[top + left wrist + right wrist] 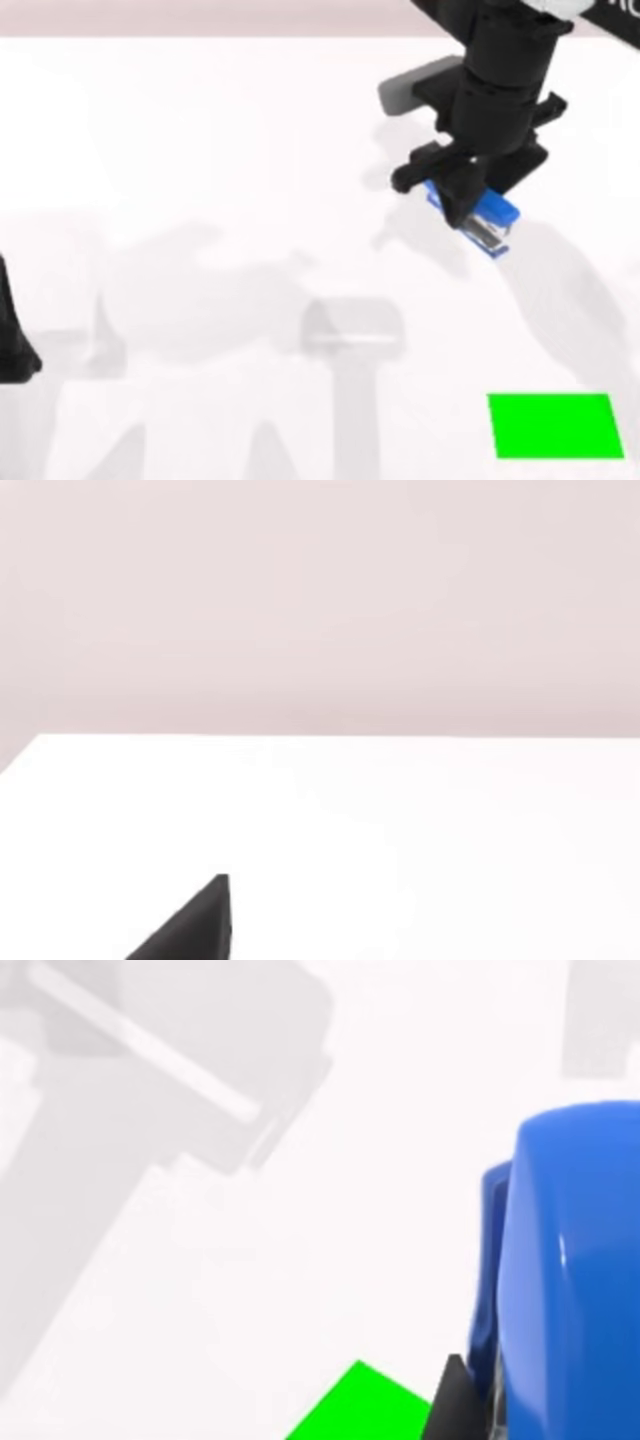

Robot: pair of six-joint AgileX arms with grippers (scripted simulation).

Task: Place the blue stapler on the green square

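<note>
Stapler held by the right gripper, away from the green square.

Near edge, right: the square (555, 425) lies bare. Farther back, the right gripper (470, 195) has its fingers closed on the stapler (487, 218). The left arm (14, 335) is parked at the left edge; its fingers can't be told.

You have a plain white surface (200, 150) filling nearly the whole top view. Soft grey shadows lie across its lower middle. A pale pinkish strip of backdrop (200, 15) runs along the frame's upper edge.
</note>
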